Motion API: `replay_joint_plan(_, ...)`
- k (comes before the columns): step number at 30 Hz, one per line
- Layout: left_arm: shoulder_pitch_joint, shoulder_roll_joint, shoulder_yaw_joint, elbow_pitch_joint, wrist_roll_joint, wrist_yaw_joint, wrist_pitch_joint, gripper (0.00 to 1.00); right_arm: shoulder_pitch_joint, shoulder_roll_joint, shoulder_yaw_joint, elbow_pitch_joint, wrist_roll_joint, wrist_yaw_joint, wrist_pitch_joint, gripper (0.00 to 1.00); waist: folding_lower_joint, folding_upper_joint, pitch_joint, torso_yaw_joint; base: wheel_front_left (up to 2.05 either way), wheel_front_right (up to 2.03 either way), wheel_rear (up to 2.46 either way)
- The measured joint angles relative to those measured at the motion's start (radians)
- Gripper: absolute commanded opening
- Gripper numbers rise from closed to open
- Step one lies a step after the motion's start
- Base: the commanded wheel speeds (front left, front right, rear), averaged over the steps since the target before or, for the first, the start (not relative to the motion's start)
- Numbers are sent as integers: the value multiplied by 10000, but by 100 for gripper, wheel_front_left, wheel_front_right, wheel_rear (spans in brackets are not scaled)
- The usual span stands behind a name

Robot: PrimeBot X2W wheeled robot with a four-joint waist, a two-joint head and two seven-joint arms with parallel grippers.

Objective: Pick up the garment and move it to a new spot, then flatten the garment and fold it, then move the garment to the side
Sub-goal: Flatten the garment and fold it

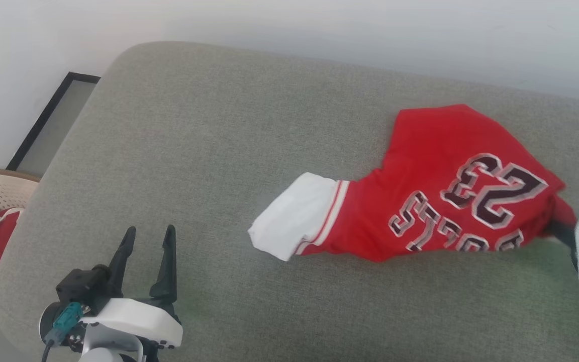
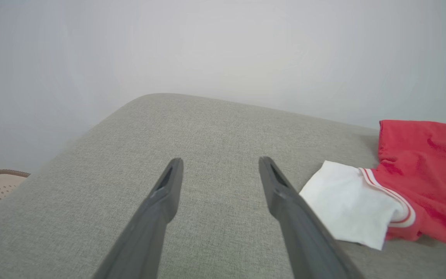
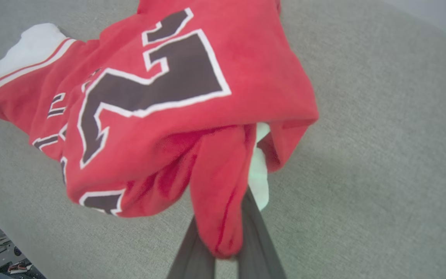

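Garment gripped at one edge; the moving has barely begun.
Right of frame, the right gripper (image 3: 227,240) has its jaws clamped on a red fold of the garment (image 1: 435,201), bunched on the grey couch (image 1: 209,151). The left gripper (image 1: 150,236), lower left, has its jaws apart and empty. Flattening, folding and setting aside are left. The lettering is partly tucked under; the white bit by the jaws is unclear.

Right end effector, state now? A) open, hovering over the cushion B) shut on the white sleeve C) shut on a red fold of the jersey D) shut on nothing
C: the right wrist view shows the right end effector with both fingers pinching a red fold of the garment, while the white sleeve lies free on the grey cushion.
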Motion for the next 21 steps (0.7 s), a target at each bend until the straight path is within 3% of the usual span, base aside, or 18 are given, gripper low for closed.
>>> replay_joint_plan(6, 10, -15, 44, -33, 50, -44, 0, 100, 1293, 731, -1166, -355, -286, -4, 25, 0, 0, 0, 45, 64, 0, 0, 0)
replay_joint_plan(10, -2, -52, 58, -8, 77, -117, 0, 100, 1244, 1302, -1434, -608, -606, -4, -431, 0, 0, 0, 125, 120, 0, 0, 0)
replay_joint_plan(16, -194, -140, -40, 63, 153, -263, -2, 100, 132, 1615, -980, -809, -1060, -6, -984, 0, 0, 0, 216, 367, 0, 0, 0)
replay_joint_plan(21, -375, -395, -291, 174, 282, -383, -2, 100, -1124, 1818, -324, -182, -1220, -6, -1427, 0, 0, 0, 340, 716, 0, 0, 0)
